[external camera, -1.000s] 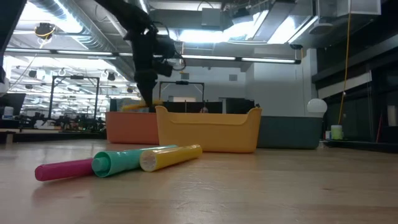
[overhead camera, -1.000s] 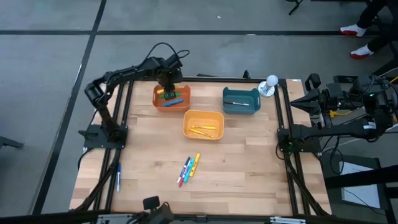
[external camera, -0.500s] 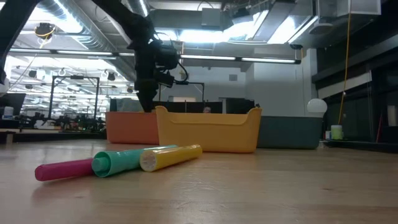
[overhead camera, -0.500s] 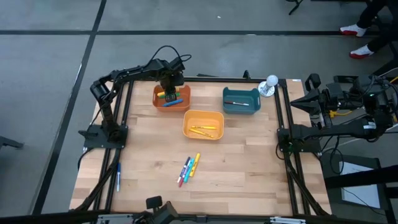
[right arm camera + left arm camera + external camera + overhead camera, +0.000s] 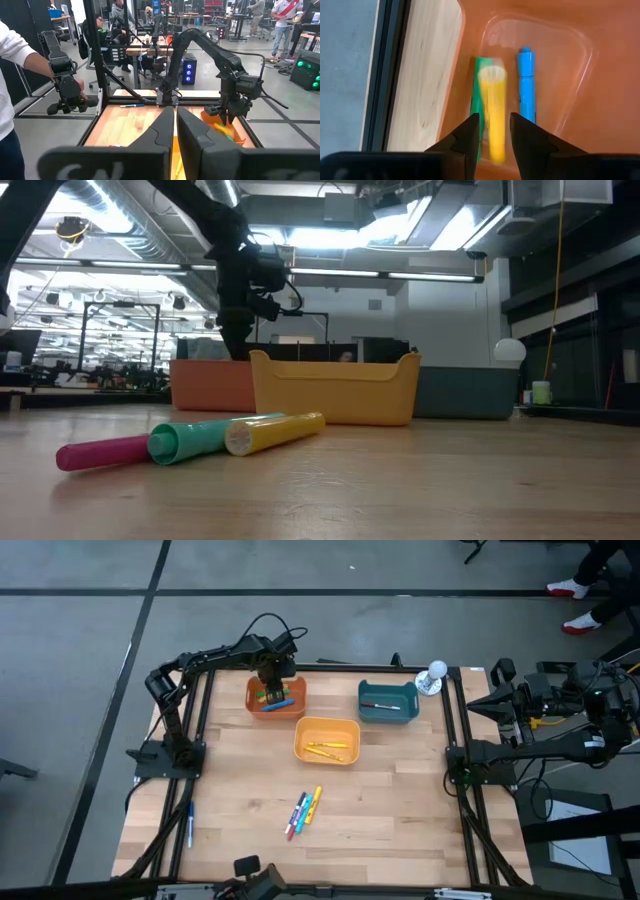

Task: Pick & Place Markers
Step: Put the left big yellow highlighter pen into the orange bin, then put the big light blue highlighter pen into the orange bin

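My left gripper (image 5: 494, 135) points down into the orange bin (image 5: 276, 698) at the table's far left. Its fingers stand on either side of a blurred yellow marker (image 5: 492, 110). In the right wrist view that marker (image 5: 223, 129) shows tilted just under the fingertips. A green marker (image 5: 479, 95) and a blue marker (image 5: 526, 85) lie on the bin's floor. Several more markers (image 5: 304, 813) lie together on the wood near the table's front. My right gripper (image 5: 176, 125) waits shut, raised at the table's right edge.
The yellow bin (image 5: 327, 740) holds yellow markers, and the teal bin (image 5: 388, 701) holds one marker. A blue pen (image 5: 190, 825) lies by the table's left edge. A white ball (image 5: 436, 670) stands at the far right. A person (image 5: 15, 60) stands beyond the table.
My left gripper has gone down into the orange bin with the yellow marker, then kept still. In the low view the marker, first level above the bin's rim, has dropped out of sight behind the bin's wall.
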### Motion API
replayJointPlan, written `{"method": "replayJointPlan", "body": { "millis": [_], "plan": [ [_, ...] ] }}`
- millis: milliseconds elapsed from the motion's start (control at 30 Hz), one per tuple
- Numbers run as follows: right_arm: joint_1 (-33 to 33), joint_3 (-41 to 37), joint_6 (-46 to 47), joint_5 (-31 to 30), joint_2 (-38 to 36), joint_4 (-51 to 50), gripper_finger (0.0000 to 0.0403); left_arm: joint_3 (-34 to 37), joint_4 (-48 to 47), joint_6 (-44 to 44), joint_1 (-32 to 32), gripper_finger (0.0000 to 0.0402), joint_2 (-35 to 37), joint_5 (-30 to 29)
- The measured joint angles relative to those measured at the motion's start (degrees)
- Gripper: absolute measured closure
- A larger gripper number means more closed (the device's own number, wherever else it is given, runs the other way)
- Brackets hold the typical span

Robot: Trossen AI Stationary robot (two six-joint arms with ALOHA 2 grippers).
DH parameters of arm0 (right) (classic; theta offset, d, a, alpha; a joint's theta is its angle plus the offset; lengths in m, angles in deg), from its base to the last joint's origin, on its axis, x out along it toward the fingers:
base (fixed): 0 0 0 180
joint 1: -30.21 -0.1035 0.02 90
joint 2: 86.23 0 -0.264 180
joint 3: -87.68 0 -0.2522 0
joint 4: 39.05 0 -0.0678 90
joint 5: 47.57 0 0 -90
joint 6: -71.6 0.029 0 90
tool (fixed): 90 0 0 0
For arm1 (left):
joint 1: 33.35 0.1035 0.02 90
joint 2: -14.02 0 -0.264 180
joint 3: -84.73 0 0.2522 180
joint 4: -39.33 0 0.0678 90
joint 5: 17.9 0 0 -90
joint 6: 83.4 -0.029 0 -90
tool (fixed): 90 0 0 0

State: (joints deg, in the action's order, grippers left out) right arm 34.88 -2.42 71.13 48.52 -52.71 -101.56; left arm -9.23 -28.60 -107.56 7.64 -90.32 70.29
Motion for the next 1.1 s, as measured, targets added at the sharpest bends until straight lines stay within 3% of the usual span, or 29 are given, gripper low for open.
{"method": "replayJointPlan", "body": {
  "millis": [733, 900, 1100],
  "plan": [
    [0.02, 0.0, 0.0, 0.02, 0.0, 0.0, 0.0379, 0.0, -0.07, 2.43, -0.07, 0.0297, 0.02, -0.1],
    [0.02, 0.01, 0.0, 0.0, 0.0, 0.0, 0.0379, 0.0, -0.89, 2.43, -0.07, 0.0319, 0.02, -0.09],
    [0.01, 0.01, 0.01, 0.01, 0.0, 0.01, 0.0379, 0.0, -2.5, 2.43, -0.07, 0.0376, 0.04, -0.09]
  ]
}}
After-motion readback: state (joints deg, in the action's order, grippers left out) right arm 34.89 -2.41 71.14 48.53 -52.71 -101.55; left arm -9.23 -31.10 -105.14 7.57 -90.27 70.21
